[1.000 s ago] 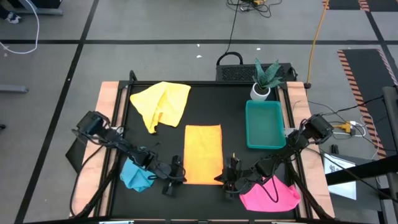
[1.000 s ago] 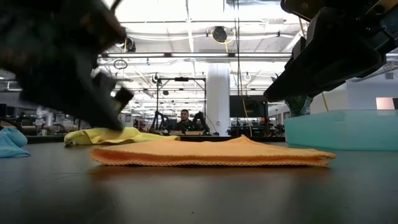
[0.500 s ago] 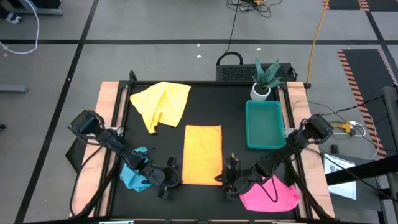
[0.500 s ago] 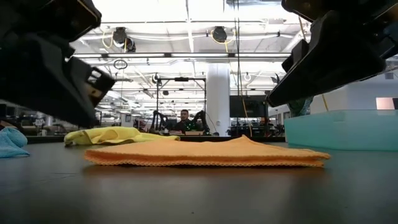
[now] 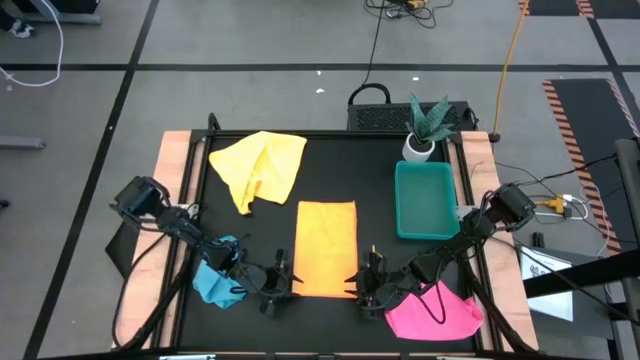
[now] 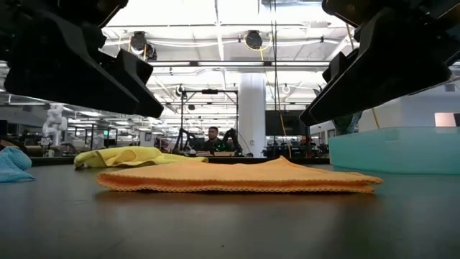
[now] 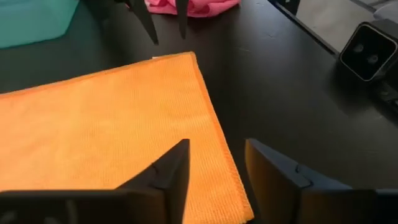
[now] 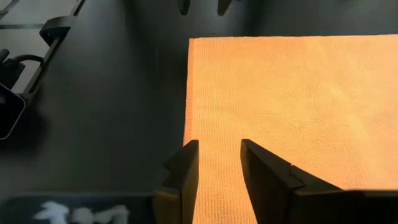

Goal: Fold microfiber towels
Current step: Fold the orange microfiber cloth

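While both grippers [image 5: 283, 283] [image 5: 363, 283] sit open, empty, folded orange towel [image 5: 326, 247] runs lengthwise front-to-back.

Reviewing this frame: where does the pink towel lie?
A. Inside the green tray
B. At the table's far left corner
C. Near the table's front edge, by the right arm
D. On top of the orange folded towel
C: the pink towel lies bunched near the front edge under the right arm, apart from the green tray and the orange folded towel.
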`<control>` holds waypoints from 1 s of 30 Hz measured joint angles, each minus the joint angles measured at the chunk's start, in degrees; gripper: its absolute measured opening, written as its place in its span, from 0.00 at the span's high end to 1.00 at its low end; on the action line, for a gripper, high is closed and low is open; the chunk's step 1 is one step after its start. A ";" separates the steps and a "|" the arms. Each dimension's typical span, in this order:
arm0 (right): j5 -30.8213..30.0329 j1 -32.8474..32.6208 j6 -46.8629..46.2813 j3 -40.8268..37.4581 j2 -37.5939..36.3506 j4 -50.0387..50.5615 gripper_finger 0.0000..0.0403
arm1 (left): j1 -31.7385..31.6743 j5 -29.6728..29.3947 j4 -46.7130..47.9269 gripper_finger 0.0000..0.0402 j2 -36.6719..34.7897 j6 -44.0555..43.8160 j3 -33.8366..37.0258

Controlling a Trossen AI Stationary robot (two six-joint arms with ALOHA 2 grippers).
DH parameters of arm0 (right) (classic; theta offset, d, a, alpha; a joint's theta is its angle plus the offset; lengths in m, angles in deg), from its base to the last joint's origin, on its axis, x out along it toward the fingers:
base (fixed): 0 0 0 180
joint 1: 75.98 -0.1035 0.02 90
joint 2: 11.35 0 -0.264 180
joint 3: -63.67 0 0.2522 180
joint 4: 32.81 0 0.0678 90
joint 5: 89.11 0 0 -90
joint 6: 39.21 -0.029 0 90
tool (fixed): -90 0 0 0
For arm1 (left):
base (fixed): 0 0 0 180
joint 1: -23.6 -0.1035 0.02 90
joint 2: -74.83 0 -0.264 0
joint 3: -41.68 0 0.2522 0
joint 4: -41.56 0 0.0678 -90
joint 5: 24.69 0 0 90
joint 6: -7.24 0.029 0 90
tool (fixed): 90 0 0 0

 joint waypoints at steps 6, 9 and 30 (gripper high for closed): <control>0.00 0.00 2.52 0.00 0.00 0.00 0.71 | 2.42 -1.25 2.33 0.56 0.99 0.73 0.00; 0.02 -0.14 1.74 0.00 0.00 -0.07 0.71 | 3.52 -3.76 2.84 0.60 3.50 1.13 -0.02; 4.44 -3.02 18.46 -0.02 7.74 -15.84 0.65 | 5.94 -6.53 8.26 0.98 6.71 -2.10 -2.60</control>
